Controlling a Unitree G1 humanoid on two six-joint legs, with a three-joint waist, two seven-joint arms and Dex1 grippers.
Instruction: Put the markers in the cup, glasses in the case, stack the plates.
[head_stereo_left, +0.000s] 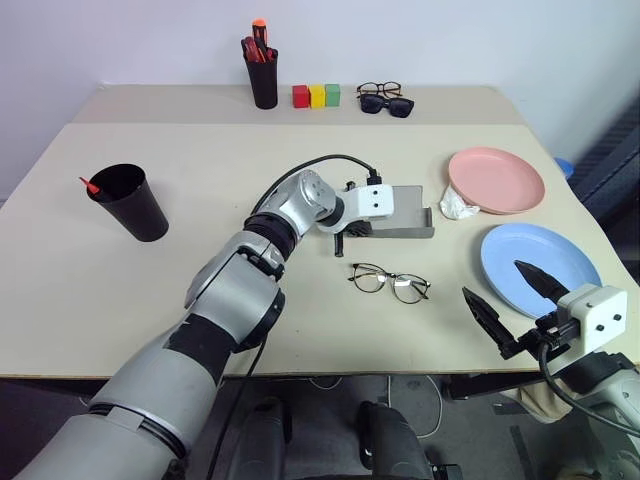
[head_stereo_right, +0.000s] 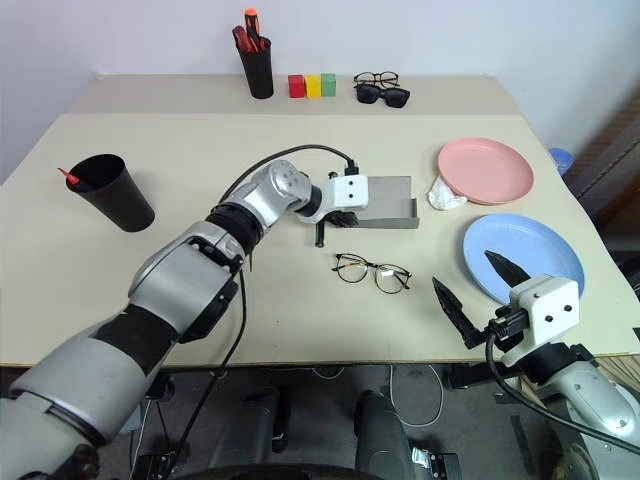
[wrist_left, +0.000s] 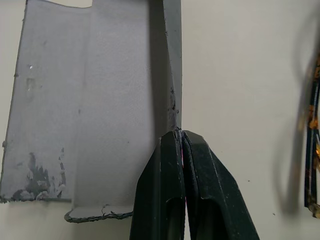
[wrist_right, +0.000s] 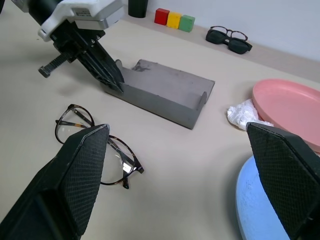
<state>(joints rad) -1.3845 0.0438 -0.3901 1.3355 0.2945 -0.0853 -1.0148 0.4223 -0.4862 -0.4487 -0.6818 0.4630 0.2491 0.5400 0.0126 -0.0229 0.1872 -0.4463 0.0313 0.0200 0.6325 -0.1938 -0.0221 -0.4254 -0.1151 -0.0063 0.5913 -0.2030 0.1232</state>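
Case pinned, glasses waiting

Your left gripper (wrist_right: 112, 80) pinches the wall of the open case (head_stereo_left: 410, 215) to steady it; glasses (head_stereo_left: 390, 282) lie just in front, and your right gripper (head_stereo_left: 512, 293), fingers spread, hovers beside the blue plate (head_stereo_left: 565, 250).

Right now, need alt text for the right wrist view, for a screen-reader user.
The left tool, shut, pinches the near wall of the open grey case on a beige table. The wire-rimmed glasses lie on the table in front of the case, partly hidden by the open right tool's left finger; a pink plate, a blue plate and crumpled white paper sit alongside.
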